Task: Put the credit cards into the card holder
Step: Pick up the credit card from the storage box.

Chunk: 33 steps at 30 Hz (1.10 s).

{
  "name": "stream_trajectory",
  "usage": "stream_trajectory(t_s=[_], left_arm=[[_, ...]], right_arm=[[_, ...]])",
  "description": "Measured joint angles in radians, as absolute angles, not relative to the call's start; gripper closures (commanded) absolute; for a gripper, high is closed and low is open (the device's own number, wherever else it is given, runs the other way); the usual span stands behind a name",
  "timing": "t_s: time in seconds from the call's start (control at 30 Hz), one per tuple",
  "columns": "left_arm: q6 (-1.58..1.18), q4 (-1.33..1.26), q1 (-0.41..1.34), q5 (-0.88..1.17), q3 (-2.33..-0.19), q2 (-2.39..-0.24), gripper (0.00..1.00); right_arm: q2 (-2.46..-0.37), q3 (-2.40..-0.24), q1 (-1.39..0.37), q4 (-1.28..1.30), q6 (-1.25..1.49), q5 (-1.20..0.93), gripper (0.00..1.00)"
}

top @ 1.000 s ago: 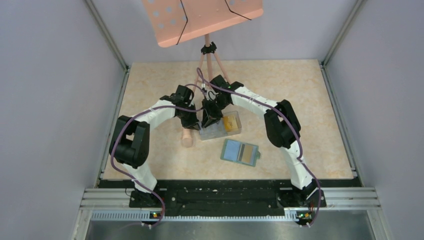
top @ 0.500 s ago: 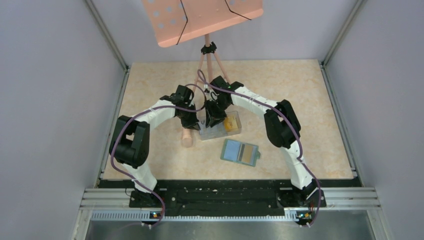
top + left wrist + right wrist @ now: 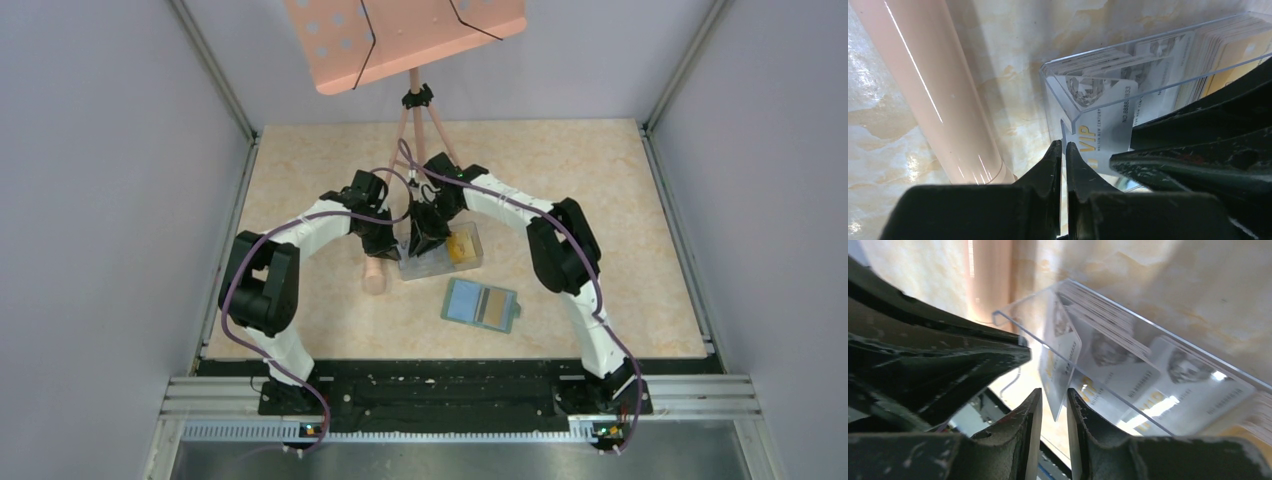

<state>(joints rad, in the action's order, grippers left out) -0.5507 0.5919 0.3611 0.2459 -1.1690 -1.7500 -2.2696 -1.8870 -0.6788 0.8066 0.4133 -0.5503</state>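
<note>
The left gripper is pressed together on the wall of the clear box, near the middle of the table. The right gripper has its fingers narrowly apart around a white card; whether they press it I cannot tell. The card looks light, stiff and slippery, so it is best pinched on its flat faces near an edge. The card holder lies open toward the near edge.

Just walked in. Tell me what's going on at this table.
Both arms are working at the clear box of credit cards mid-table. The left claw is shut on the box's wall, apparently steadying it. The right claw straddles one white card standing up in the box; whether it is pinched is unclear. The green card holder lies open nearer the arm bases, untouched.
</note>
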Motion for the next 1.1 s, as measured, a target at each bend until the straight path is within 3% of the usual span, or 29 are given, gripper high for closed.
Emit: stream_trajectory(t_s=[0.33,0.53,0.83,1.1], left_arm=[[-0.550,0.592,0.361,0.246,-1.169,-1.750,1.00],[-0.549,0.592,0.361,0.246,-1.169,-1.750,1.00],[-0.546,0.592,0.361,0.245,-1.169,-1.750,1.00],[-0.545,0.596,0.363,0.240,-1.172,-1.749,0.86]], right_arm=[[-2.270,-1.798,-0.679,0.639,0.503,-0.699,0.81],[-2.270,-1.799,-0.679,0.656,0.485,-0.666,1.00],[-2.267,-1.839,-0.680,0.725,0.473,-0.625,1.00],[-2.230,-1.838,-0.673,0.734,0.476,-0.622,1.00]])
